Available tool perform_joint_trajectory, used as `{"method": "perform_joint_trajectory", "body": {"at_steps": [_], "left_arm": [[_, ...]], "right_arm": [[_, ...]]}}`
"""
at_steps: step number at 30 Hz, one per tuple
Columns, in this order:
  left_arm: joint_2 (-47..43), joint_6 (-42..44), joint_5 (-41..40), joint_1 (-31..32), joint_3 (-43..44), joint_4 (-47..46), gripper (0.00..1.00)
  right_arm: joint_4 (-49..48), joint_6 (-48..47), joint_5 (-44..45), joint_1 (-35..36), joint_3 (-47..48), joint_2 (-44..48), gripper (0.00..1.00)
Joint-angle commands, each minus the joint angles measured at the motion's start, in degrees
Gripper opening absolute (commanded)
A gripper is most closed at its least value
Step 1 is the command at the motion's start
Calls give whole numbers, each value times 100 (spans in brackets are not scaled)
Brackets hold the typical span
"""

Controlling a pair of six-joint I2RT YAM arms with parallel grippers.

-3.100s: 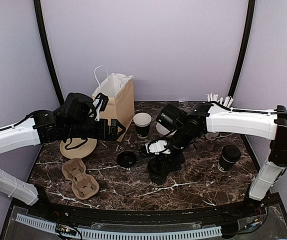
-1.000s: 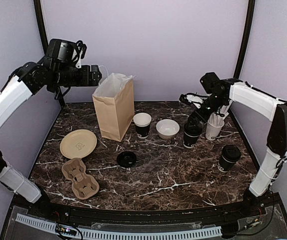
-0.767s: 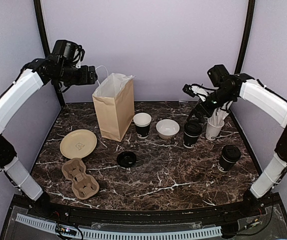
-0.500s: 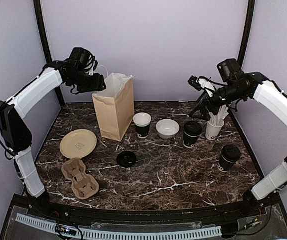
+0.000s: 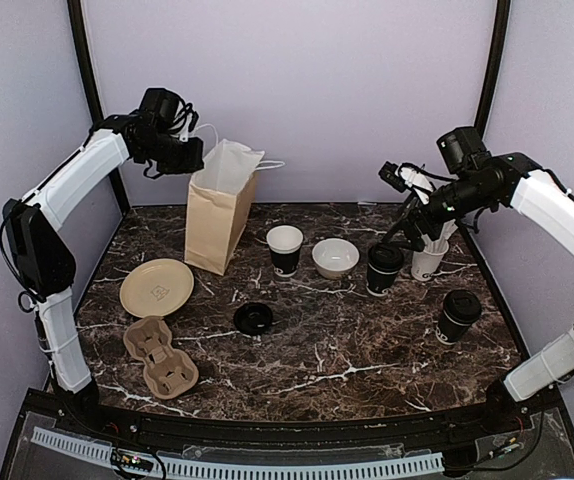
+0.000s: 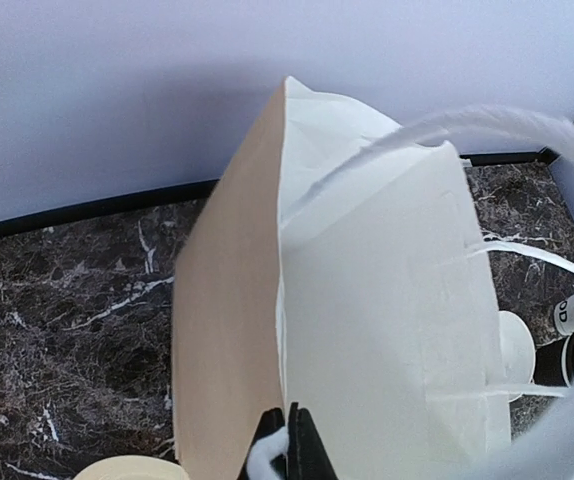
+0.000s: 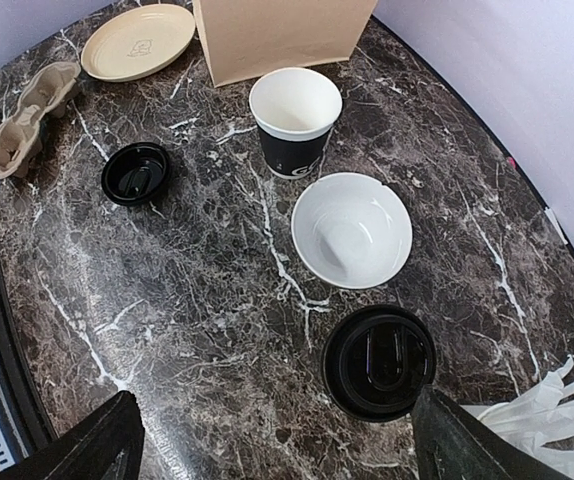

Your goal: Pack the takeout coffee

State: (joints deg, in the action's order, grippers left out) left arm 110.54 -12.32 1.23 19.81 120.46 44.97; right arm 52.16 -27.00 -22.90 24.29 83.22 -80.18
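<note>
Two lidded black coffee cups stand on the marble table, one (image 5: 382,268) beside the straw cup and one (image 5: 457,315) at the right. A lidless cup (image 5: 285,248) stands next to the brown paper bag (image 5: 217,215), and a loose black lid (image 5: 254,318) lies in front. My left gripper (image 5: 185,158) is shut on the bag's top rim (image 6: 285,300), and the bag leans. My right gripper (image 5: 400,205) hangs open above the nearer lidded cup (image 7: 379,362), holding nothing; its fingertips (image 7: 117,440) frame the bottom of the right wrist view.
A white bowl (image 5: 335,257) sits between the lidless cup and the lidded one. A white cup of wrapped straws (image 5: 429,255) stands at the back right. A tan plate (image 5: 156,287) and a cardboard cup carrier (image 5: 161,357) lie at the left front.
My left gripper rose to the bag's top and shut on its rim; the bag now leans. The right gripper rose well above the lidded cup and stayed open.
</note>
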Motion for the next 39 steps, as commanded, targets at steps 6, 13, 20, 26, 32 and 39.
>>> {"method": "perform_joint_trajectory", "body": {"at_steps": [6,13,20,26,32,39], "left_arm": [[-1329,416,1232,5,144,-429,0],[-2218,277,2927,29,-289,-129,0],[-2971,944,3437,1027,-1173,168,0],[-3040,1187,3964,1554,-1635,651,0],[-2679,1530,4490,2057,-1935,781,0],[-1703,1941,4155,2432,-1734,1053,0]], "right_arm": [[-116,105,-45,35,159,-12,94],[-227,239,203,-195,279,122,95],[-771,659,806,-567,136,328,98],[-878,870,739,-847,297,397,98],[-923,899,571,-897,142,443,98],[-897,851,414,-897,25,536,98]]}}
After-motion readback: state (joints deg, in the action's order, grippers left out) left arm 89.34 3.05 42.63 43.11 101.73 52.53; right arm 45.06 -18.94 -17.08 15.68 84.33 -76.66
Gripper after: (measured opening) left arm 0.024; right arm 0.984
